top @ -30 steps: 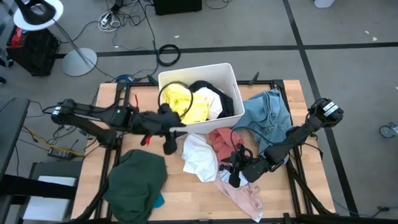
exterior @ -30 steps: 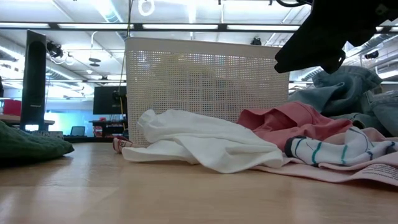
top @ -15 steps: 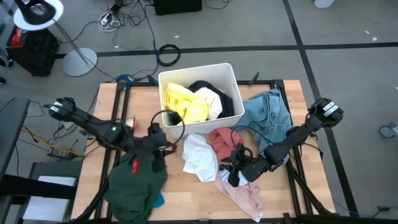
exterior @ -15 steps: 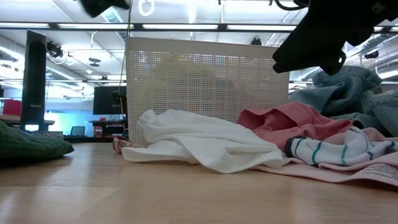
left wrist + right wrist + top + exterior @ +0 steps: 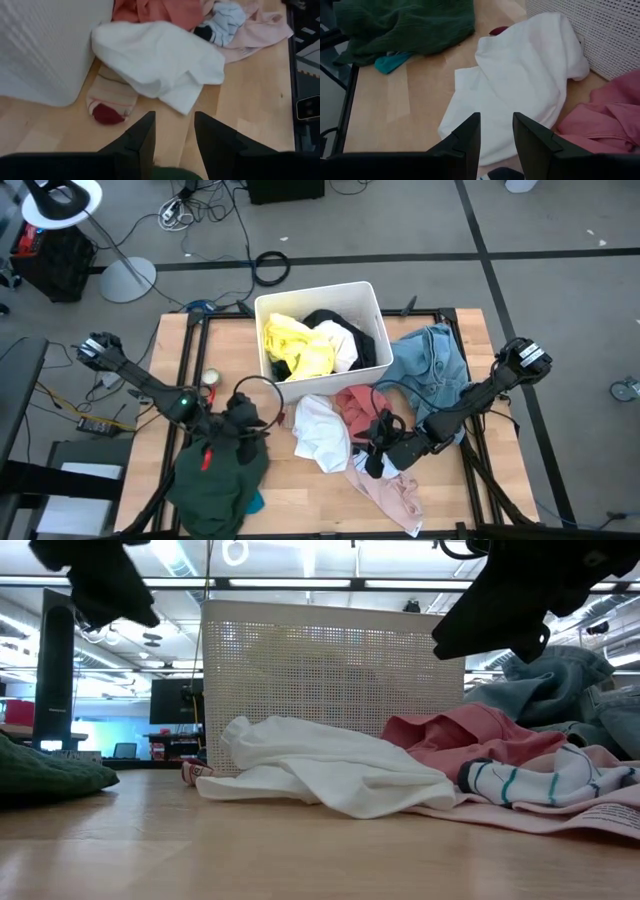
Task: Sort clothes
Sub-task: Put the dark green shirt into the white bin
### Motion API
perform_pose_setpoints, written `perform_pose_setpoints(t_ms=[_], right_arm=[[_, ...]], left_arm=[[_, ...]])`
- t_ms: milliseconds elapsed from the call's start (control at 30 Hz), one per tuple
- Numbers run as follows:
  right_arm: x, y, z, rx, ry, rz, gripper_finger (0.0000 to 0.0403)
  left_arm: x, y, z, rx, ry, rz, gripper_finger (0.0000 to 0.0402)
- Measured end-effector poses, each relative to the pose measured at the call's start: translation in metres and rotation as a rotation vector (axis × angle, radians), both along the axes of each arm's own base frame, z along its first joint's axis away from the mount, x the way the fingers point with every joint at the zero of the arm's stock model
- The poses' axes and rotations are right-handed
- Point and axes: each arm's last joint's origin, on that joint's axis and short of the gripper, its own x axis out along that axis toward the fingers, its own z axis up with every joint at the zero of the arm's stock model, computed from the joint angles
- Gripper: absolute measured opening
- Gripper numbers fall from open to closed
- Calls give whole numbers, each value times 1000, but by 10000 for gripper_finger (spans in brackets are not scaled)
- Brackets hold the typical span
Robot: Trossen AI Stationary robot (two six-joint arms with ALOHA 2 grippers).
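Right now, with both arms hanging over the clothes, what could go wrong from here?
The left gripper hovers open at the edge of the green garment; a low pass might drag that sorted pile. The beige sock with the red toe lies tight against the white bin, so reaching it risks bumping the bin. The right gripper hangs over overlapping white and pink pieces and could pinch both.
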Motion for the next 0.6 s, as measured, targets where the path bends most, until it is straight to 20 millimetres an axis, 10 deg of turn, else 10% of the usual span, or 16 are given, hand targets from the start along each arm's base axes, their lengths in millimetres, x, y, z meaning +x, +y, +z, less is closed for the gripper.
perform_pose_setpoints(t_ms=[600], right_arm=[[0,0,0,-1,1,1,115]], left_arm=[[-12,-4,-31,-76,46,46,142]])
